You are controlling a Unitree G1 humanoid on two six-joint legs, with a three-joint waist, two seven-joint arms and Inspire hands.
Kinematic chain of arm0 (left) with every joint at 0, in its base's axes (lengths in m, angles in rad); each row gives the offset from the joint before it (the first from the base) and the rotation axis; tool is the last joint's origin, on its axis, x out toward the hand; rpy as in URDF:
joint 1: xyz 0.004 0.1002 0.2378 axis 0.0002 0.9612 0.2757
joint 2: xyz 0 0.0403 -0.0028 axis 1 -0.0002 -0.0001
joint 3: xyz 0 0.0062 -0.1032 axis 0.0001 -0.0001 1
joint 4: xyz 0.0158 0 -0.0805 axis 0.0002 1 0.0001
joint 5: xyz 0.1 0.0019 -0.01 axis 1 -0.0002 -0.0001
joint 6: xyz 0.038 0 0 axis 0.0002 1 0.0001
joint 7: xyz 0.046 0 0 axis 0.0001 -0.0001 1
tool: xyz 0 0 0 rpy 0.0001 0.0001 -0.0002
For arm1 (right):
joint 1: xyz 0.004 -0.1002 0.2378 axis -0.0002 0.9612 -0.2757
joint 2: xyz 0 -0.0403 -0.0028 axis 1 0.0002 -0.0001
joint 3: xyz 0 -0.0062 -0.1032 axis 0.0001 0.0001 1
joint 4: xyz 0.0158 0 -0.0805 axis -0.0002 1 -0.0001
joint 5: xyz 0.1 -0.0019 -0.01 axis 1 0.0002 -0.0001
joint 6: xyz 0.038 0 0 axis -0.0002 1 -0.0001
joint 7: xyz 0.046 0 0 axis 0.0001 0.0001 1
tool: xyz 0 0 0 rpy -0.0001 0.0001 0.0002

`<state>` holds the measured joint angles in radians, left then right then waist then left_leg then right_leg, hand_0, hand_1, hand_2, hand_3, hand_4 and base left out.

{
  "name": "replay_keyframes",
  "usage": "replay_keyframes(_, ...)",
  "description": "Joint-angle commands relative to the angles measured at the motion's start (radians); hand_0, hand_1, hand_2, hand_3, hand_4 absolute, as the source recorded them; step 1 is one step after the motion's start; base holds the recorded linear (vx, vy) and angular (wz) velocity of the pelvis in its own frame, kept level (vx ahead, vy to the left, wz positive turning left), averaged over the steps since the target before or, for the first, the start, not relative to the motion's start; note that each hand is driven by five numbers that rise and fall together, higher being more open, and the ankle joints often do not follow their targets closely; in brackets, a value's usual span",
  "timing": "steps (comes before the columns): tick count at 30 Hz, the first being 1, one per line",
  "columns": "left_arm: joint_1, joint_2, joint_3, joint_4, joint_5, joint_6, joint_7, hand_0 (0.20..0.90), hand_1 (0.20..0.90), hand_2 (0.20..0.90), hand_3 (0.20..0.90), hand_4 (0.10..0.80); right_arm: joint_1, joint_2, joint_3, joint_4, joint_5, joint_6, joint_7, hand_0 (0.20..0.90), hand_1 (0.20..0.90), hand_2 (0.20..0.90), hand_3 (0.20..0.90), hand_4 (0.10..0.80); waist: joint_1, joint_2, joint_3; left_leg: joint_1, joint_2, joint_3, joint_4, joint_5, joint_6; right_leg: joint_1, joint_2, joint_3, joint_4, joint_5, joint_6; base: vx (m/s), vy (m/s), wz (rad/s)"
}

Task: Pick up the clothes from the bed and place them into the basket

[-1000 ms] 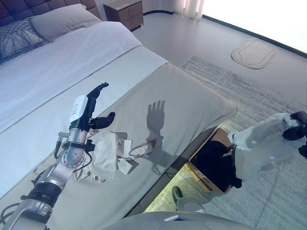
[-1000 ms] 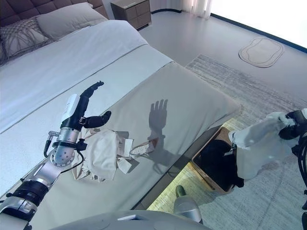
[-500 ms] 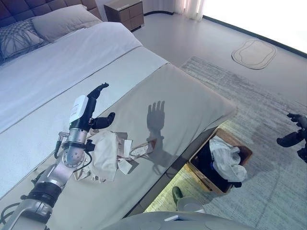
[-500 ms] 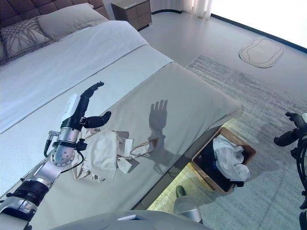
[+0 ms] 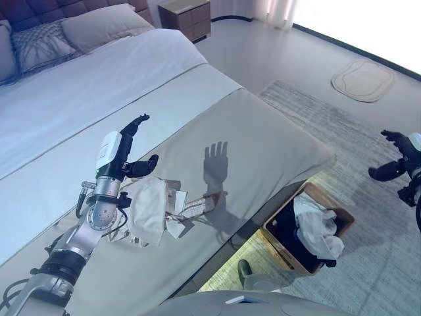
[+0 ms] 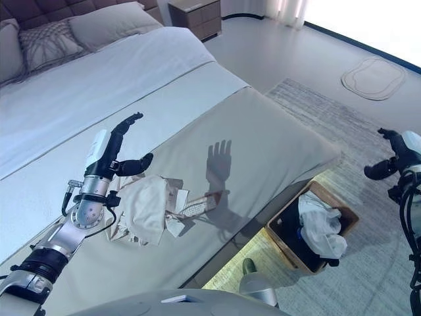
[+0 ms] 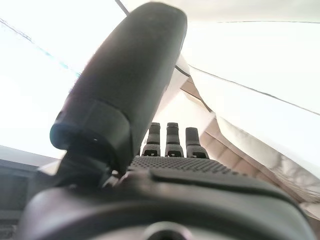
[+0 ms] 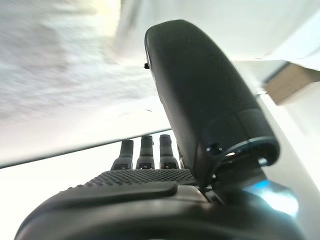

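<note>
A heap of pale clothes (image 5: pixel 152 212) lies on the bed's beige foot blanket (image 5: pixel 263 141) near its front edge. My left hand (image 5: pixel 125 148) is raised just left of and above the heap, fingers straight, holding nothing. A wooden basket (image 5: pixel 330 210) stands on the rug beside the bed with a white garment (image 5: pixel 314 224) and dark cloth inside. My right hand (image 5: pixel 395 158) hangs open and empty in the air to the right of the basket, above the rug. The left wrist view (image 7: pixel 170 140) and right wrist view (image 8: pixel 145 150) show straight fingers.
Pillows (image 5: pixel 99 26) lie at the head of the bed, with a nightstand (image 5: pixel 187 16) behind. A grey rug (image 5: pixel 368 217) covers the floor by the bed, and a small oval mat (image 5: pixel 363 80) lies farther off.
My right hand let go of the white garment, which dropped into the basket, and then rose open. The left hand has stayed put. The camera shifted slightly.
</note>
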<state>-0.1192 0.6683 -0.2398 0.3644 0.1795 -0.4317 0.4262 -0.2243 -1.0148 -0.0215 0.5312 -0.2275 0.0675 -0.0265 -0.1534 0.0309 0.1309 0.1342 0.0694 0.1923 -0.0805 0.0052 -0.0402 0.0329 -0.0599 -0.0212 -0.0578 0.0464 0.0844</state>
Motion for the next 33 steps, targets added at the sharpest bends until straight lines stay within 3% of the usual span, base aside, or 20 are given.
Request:
replay_keyframes(1, -0.051, 0.036, 0.054, -0.096, 0.008, -0.029, 0.073, 0.900, 0.900, 0.900, 0.900, 0.800, -0.167, -0.022, 0.037, -0.066, -0.073, -0.033, -0.069, 0.900, 0.900, 0.900, 0.900, 0.800, 0.066, -0.042, -0.057, -0.052, -0.016, -0.030, 0.106, -0.071, 0.009, -0.037, 0.017, -0.042, 0.114, -0.049, -0.011, -0.036, -0.002, 0.29)
replay_keyframes(12, -0.001, 0.019, 0.100, -0.124, 0.042, -0.012, 0.094, 0.900, 0.900, 0.900, 0.900, 0.800, -0.374, 0.132, 0.326, -0.071, -0.214, -0.010, -0.080, 0.900, 0.900, 0.900, 0.900, 0.800, 0.225, -0.052, 0.027, -0.134, -0.058, -0.165, 0.121, -0.040, 0.019, -0.043, -0.011, -0.151, 0.147, -0.084, -0.033, -0.010, -0.013, 0.33)
replay_keyframes(20, 0.001, 0.063, 0.132, -0.200, 0.007, -0.020, 0.082, 0.900, 0.900, 0.900, 0.900, 0.800, -0.553, 0.143, 0.471, 0.014, -0.232, 0.045, -0.111, 0.900, 0.900, 0.900, 0.900, 0.800, 0.335, -0.033, 0.152, -0.244, -0.093, -0.261, 0.231, -0.034, 0.017, -0.075, -0.041, -0.259, 0.240, -0.130, -0.068, -0.039, -0.005, 0.56)
replay_keyframes(27, 0.018, 0.099, 0.134, -0.260, -0.022, -0.050, 0.067, 0.900, 0.900, 0.900, 0.900, 0.800, -0.753, 0.133, 0.580, 0.107, -0.197, 0.160, -0.139, 0.900, 0.900, 0.900, 0.900, 0.800, 0.463, 0.002, 0.291, -0.369, -0.141, -0.358, 0.383, -0.056, 0.024, -0.143, -0.088, -0.368, 0.447, -0.220, -0.113, 0.007, -0.025, 0.52)
replay_keyframes(32, 0.019, 0.106, 0.115, -0.274, -0.011, -0.047, 0.093, 0.900, 0.900, 0.900, 0.900, 0.800, -0.823, 0.129, 0.623, 0.127, -0.202, 0.188, -0.127, 0.900, 0.900, 0.900, 0.900, 0.800, 0.500, 0.010, 0.342, -0.424, -0.166, -0.382, 0.443, -0.065, 0.030, -0.170, -0.106, -0.400, 0.514, -0.244, -0.128, 0.062, -0.029, 0.41)
replay_keyframes(33, 0.023, 0.112, 0.116, -0.283, -0.006, -0.045, 0.098, 0.900, 0.900, 0.900, 0.900, 0.800, -0.855, 0.121, 0.643, 0.131, -0.199, 0.199, -0.124, 0.900, 0.900, 0.900, 0.900, 0.800, 0.513, 0.005, 0.358, -0.434, -0.176, -0.391, 0.465, -0.093, 0.031, -0.178, -0.106, -0.394, 0.544, -0.275, -0.124, 0.086, -0.085, 0.35)
